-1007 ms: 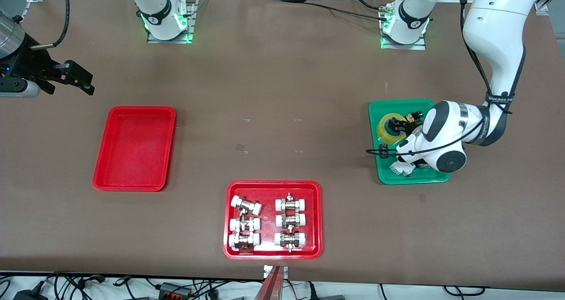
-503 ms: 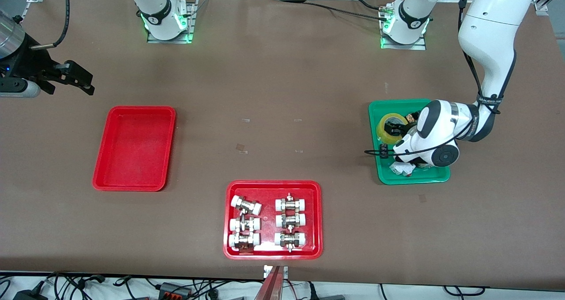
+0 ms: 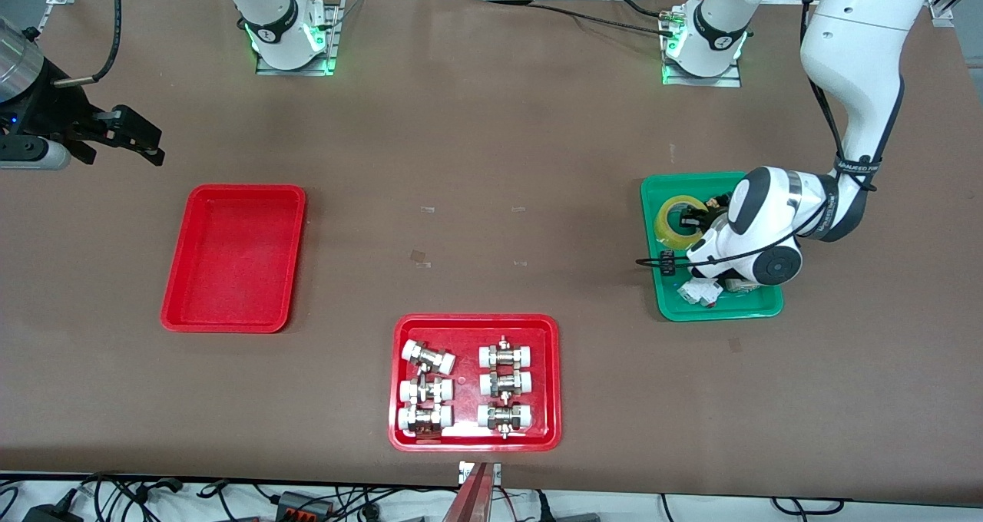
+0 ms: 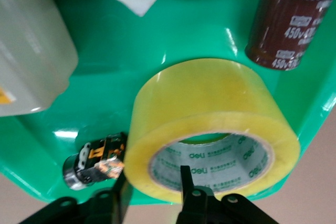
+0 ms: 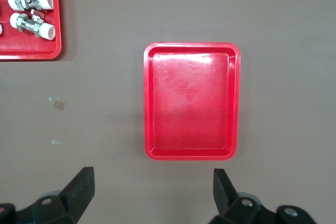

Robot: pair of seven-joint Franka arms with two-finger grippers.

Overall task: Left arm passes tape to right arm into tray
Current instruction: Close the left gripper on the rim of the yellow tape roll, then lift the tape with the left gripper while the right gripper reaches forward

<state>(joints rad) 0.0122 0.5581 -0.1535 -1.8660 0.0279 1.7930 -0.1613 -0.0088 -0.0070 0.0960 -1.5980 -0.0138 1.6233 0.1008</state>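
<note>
The yellow tape (image 3: pixel 665 224) lies in the green tray (image 3: pixel 726 307) toward the left arm's end of the table. My left gripper (image 3: pixel 691 219) is down in that tray. In the left wrist view its fingers (image 4: pixel 185 182) straddle the tape (image 4: pixel 210 98), one inside the hole and one outside, closing on the roll's wall; the gripper (image 4: pixel 153 187) sits low over the tray. The plain red tray (image 3: pixel 230 257) lies toward the right arm's end. My right gripper (image 3: pixel 156 147) waits open in the air, with the red tray (image 5: pixel 191 100) below in its wrist view (image 5: pixel 152 182).
A red tray with pipe fittings (image 3: pixel 399 430) lies nearest the front camera, mid-table, and shows in the right wrist view (image 5: pixel 31 51). The green tray (image 4: pixel 199 30) also holds a dark capacitor (image 4: pixel 289 19), a white block (image 4: pixel 31 51) and a small component (image 4: pixel 89 163).
The left arm lowered its gripper onto the tape in the green tray, then shifted slightly. The tape stays in place. The right arm has not moved.
</note>
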